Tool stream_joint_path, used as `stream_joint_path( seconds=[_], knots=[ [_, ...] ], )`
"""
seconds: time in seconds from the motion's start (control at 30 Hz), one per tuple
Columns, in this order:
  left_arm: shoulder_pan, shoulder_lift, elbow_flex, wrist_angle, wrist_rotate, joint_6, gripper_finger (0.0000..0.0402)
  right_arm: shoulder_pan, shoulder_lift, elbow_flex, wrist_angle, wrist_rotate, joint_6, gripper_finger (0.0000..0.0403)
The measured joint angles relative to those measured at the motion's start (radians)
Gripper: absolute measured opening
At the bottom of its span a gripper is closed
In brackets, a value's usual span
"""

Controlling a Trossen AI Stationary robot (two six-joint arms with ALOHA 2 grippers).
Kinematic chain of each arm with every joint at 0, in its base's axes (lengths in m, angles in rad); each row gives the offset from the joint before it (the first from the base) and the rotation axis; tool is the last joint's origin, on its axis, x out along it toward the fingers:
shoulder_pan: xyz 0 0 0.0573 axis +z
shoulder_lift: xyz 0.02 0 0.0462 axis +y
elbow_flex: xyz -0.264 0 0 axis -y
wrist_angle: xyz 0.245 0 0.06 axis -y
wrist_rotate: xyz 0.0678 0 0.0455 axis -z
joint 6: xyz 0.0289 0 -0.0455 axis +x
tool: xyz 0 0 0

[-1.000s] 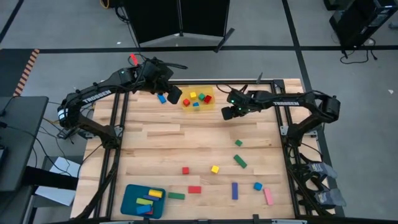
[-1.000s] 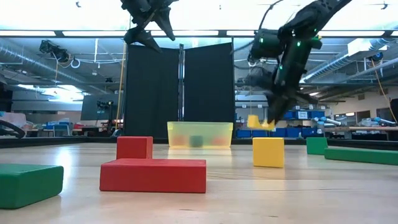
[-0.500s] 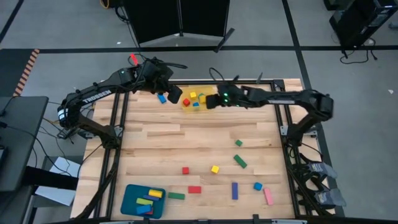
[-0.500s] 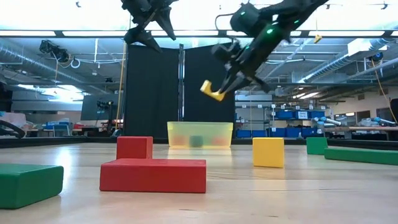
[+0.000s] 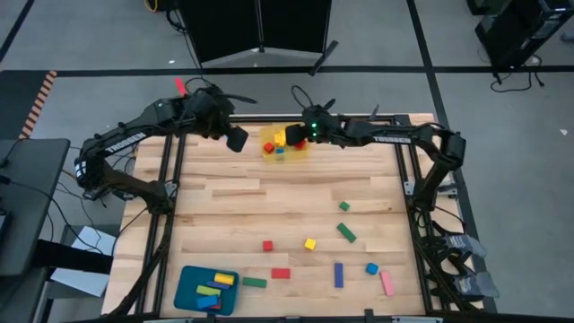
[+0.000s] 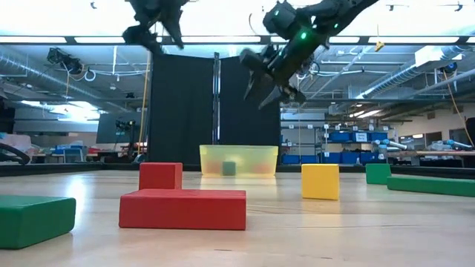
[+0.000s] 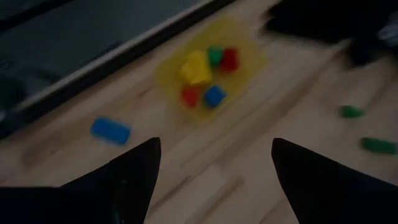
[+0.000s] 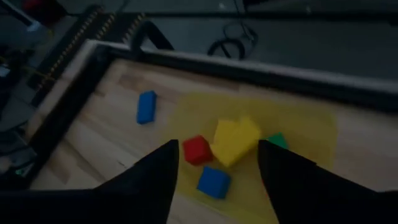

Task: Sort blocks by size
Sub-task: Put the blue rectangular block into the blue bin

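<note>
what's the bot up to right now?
Sorting blocks by size. The right tool hangs open above the yellow tray, where a yellow block lies with red, blue and green cubes. The left tool is moving nearby, open. The teal tray holds a few bars; a dozen or so blocks remain on the table.

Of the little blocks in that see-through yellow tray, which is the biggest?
The yellow block in the yellow tray. It is clearly larger than the red, blue and green cubes around it, and it lies tilted.
</note>
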Motion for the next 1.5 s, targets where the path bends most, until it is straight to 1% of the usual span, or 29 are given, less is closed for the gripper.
stream_joint_path(
  seconds=[0.1,0.2,0.33,0.5,0.6,0.73,0.9,1.0,1.27,1.37,1.5],
  knots=[
    [0.025,0.024,-0.038,-0.059,-0.015,-0.107,0.0314,0.007,-0.055,0.0,0.001,0.007,-0.056,0.0246],
    [0.091,0.077,-0.099,-0.053,0.036,-0.139,0.0312,0.02,-0.108,0.0,-0.016,0.033,-0.08,0.0252],
    [0.195,0.192,-0.164,-0.031,0.105,-0.148,0.0311,0.043,-0.182,0.0,-0.016,0.061,-0.1,0.0249],
    [0.292,0.343,-0.172,-0.017,0.114,-0.135,0.031,0.09,-0.263,0.0,-0.047,0.081,-0.102,0.0241],
    [0.333,0.413,-0.172,-0.009,0.114,-0.168,0.031,0.132,-0.302,0.0,-0.077,0.129,-0.102,0.0241],
    [0.369,0.477,-0.172,0.064,0.122,-0.185,0.031,0.193,-0.337,0.0,-0.11,0.19,-0.102,0.0241],
    [0.39,0.504,-0.172,0.173,0.201,-0.237,0.031,0.249,-0.355,0.0,-0.137,0.22,-0.102,0.0237],
    [0.398,0.512,-0.172,0.206,0.24,-0.268,0.031,0.268,-0.356,0.0,-0.137,0.228,-0.102,0.0236],
    [0.414,0.519,-0.172,0.18,0.27,-0.3,0.031,0.278,-0.348,0.0,-0.137,0.228,-0.12,0.0236],
    [0.411,0.513,-0.172,0.141,0.272,-0.26,0.031,0.277,-0.348,0.0,-0.137,0.227,-0.139,0.0235],
    [0.386,0.479,-0.172,0.135,0.277,-0.157,0.031,0.277,-0.348,0.0,-0.137,0.206,-0.164,0.0232]
  ],
)
